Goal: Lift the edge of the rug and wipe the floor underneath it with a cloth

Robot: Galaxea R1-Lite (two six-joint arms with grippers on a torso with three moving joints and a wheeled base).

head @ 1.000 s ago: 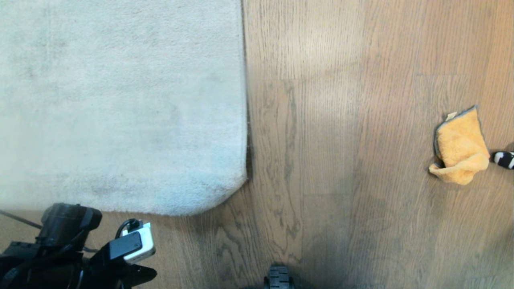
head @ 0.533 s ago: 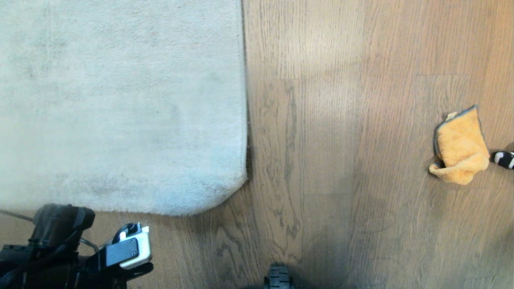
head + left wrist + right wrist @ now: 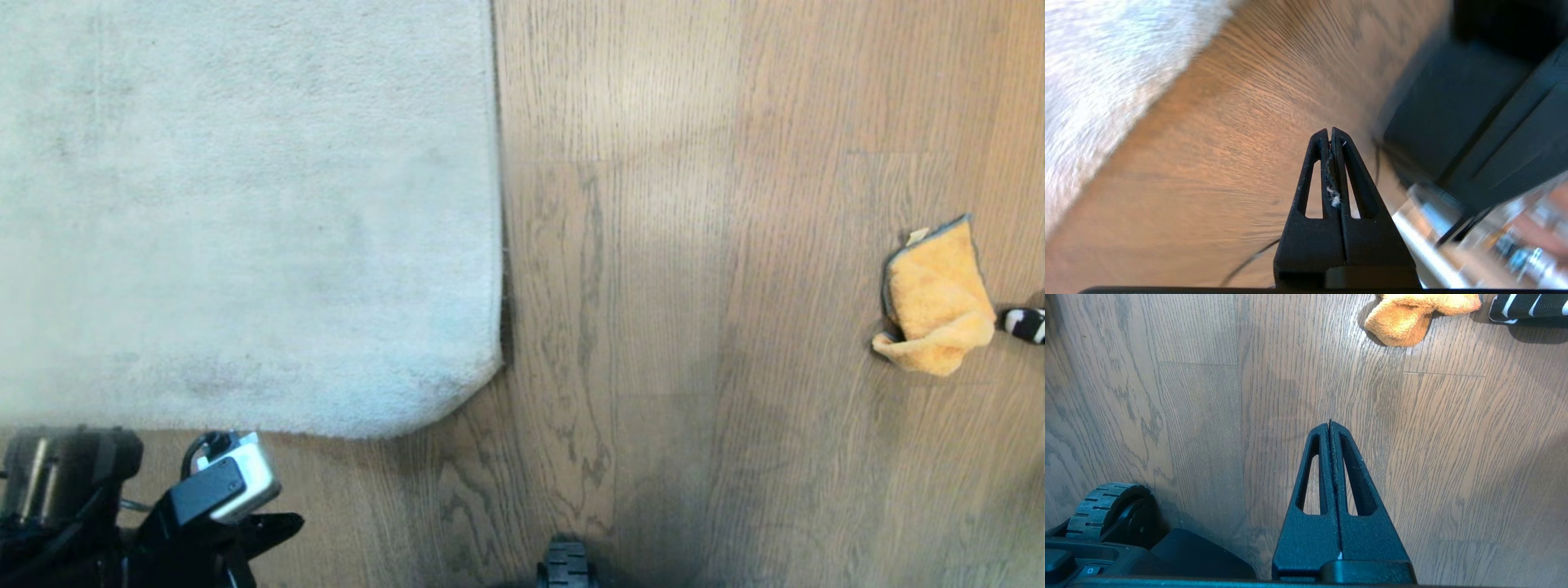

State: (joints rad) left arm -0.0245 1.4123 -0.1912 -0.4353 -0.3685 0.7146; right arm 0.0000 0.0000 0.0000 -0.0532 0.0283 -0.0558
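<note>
Opening step: rug (image 3: 245,212) flat on floor (image 3: 653,245); cloth (image 3: 935,298) lies well apart at right. Left gripper (image 3: 1330,132) pressed together, empty, near rug's near edge; right gripper (image 3: 1329,424) likewise, parked. Next: jaws must spread to pinch rug edge.

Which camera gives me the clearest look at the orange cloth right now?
The head view: the whole cloth shows there, crumpled on the floor at the right, well apart from the rug. The right wrist view catches only its lower fold at the frame edge. The left wrist view does not show it.
</note>
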